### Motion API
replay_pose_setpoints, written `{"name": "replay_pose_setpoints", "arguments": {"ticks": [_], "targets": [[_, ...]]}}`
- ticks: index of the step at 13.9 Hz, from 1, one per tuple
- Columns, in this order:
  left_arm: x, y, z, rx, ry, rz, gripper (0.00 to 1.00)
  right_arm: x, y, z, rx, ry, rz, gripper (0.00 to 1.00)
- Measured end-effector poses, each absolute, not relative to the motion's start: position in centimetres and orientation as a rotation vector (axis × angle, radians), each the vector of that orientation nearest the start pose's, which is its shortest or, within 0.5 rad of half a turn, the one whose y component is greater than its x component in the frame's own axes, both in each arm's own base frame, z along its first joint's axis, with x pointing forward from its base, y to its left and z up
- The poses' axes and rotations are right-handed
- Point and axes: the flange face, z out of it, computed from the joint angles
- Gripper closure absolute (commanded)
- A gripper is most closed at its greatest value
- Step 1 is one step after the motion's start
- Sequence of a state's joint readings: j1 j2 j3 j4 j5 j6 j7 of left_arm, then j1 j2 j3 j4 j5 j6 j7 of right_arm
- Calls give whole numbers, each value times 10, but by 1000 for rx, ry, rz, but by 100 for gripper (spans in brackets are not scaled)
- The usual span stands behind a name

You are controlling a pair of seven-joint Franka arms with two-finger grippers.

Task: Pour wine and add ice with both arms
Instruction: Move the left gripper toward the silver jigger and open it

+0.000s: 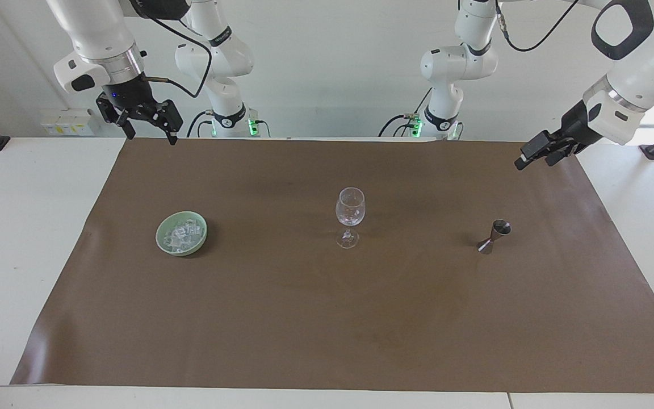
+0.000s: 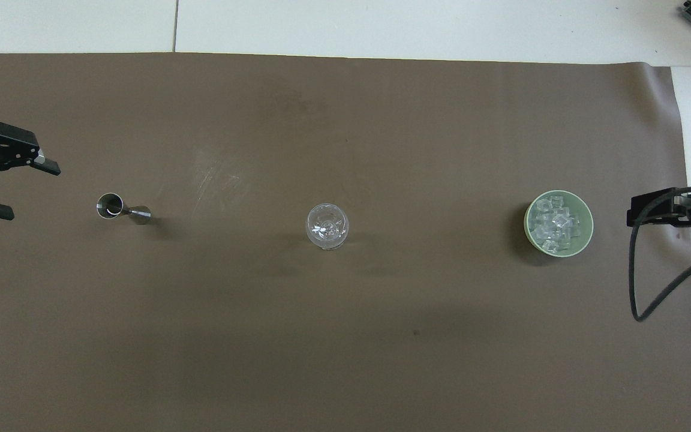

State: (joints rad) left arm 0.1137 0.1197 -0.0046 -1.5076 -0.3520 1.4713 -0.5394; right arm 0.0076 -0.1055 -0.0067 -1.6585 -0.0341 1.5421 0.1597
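The ice [image 1: 182,236] is lying in a green bowl [image 1: 163,243] toward the right arm's end of the surface [image 1: 15,227]. Both grippers, left [image 1: 538,157] and right [image 1: 146,134], are hanging with fingers open, holding nothing.

No text, label, brand or number can be read anywhere in the two views. The yellowish plates on the wall [image 1: 67,121] near the right arm's end of the table (perhaps they carry some marks) are too small to read.
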Motion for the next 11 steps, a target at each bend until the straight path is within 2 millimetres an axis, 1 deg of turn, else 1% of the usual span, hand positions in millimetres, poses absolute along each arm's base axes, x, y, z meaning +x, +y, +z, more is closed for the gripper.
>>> {"name": "replay_pose_setpoints", "arguments": {"ticks": [4, 6, 9, 11], "targets": [[585, 39, 563, -3122, -1471, 478, 0, 518, -3, 637, -3166, 253, 13, 0], [585, 54, 548, -3048, -1654, 527, 0, 518, -3, 637, -3166, 253, 13, 0], [580, 88, 511, -2928, -1878, 588, 0, 518, -3, 637, -3166, 253, 13, 0], [574, 103, 489, -2850, -1994, 625, 0, 518, -3, 637, -3166, 253, 13, 0]]}}
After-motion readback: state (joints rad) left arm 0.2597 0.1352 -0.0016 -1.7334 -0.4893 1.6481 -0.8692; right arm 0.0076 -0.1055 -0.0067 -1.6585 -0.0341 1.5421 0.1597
